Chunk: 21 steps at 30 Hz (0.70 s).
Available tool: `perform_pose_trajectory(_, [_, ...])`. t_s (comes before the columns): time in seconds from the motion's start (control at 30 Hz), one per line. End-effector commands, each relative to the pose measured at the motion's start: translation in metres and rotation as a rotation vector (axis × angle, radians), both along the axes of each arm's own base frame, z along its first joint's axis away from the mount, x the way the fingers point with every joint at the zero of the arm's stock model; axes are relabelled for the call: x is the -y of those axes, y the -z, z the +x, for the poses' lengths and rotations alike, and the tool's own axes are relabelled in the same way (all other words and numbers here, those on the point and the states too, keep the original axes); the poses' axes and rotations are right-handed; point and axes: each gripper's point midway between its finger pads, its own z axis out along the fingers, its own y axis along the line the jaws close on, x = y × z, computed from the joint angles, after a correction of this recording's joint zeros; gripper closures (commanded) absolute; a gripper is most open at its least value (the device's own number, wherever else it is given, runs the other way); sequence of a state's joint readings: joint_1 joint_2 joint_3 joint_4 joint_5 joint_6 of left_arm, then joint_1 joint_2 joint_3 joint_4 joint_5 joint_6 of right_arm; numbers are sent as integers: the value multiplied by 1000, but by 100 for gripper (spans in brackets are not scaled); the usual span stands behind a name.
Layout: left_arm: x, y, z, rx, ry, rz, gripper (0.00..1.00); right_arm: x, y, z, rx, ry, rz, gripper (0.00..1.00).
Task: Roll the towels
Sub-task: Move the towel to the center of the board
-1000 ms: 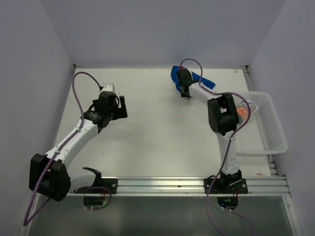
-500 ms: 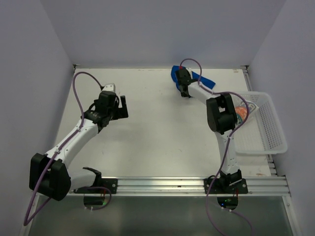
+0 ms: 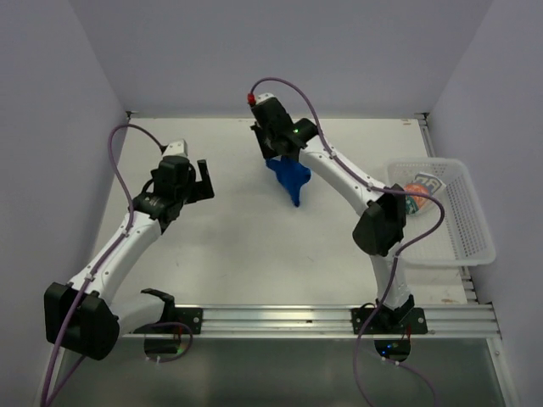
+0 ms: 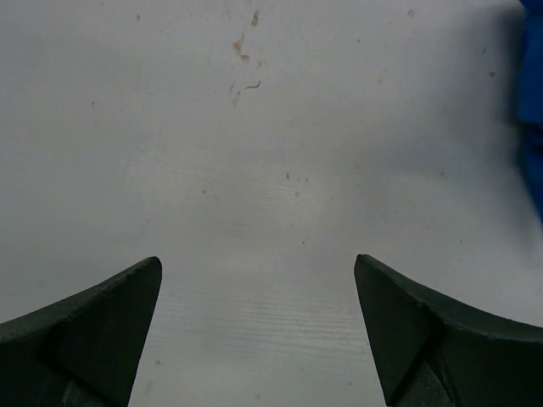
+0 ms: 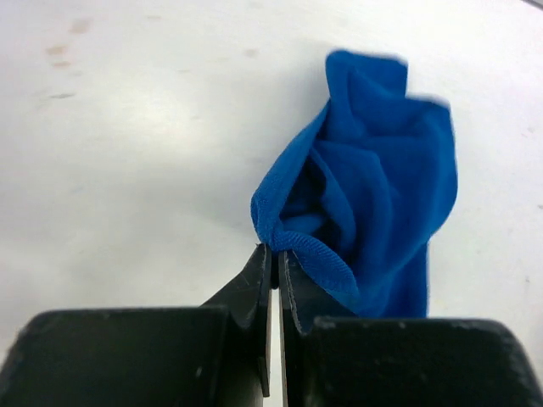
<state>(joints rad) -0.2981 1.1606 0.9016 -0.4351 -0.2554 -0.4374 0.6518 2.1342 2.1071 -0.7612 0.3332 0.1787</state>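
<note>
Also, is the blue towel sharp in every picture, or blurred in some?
Top external view: the blue towel is sharp, pinched by the right end effector. Right wrist view: its far edge is smeared, the pinched hem crisp. Left wrist view: only a soft blue strip at the right edge.

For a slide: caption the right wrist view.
Right fingers pinch a hem of the bunched blue towel over the table.

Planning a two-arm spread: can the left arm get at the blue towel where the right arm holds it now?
Probably yes. The blue towel hangs bunched from the shut right fingers near mid-table. The left fingers are open, and only bare table shows between them and the cloth.
</note>
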Motion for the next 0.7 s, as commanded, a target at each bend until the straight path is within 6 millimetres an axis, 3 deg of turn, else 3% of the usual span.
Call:
perform_pose_trajectory(0.0, [-11,-31,7,100,-65,-14,0,-32,-94,-67,30,-145,138,100])
perform_pose_trajectory(0.07, [-15,-38,6,123,-82,-10,0,-43,-109,-90,3,-186,223,100])
perform_pose_trajectory(0.1, [-16,-39,5,128,-87,-8,0,-42,-135,-100,27,-182,315,100])
perform_pose_trajectory(0.13, [-17,-42,4,139,-90,-9,0,-46,-141,-110,14,-207,364,100])
perform_pose_trajectory(0.17, [-18,-43,3,145,-92,-8,0,-44,-120,-117,-32,-198,359,100])
perform_pose_trajectory(0.23, [-19,-47,3,157,-99,-7,0,-40,-130,-125,-5,-193,419,100])
perform_pose_trajectory(0.27, [-20,-45,3,154,-101,-5,0,-33,-104,-130,-46,-169,384,99])
perform_pose_trajectory(0.33, [-19,-44,2,153,-97,-4,0,-25,-95,-135,-54,-140,399,93])
perform_pose_trajectory(0.37, [-19,-43,2,149,-96,-5,0,-21,-64,-144,-113,-130,374,89])
perform_pose_trajectory(0.43, [-19,-40,3,140,-92,-2,0,-24,-55,-148,-123,-122,430,84])
perform_pose_trajectory(0.53, [-17,-37,3,129,-85,1,0,-19,-1,-164,-230,-98,409,66])
perform_pose_trajectory(0.67, [-15,-32,4,113,-75,2,0,-13,21,-177,-273,-88,418,62])
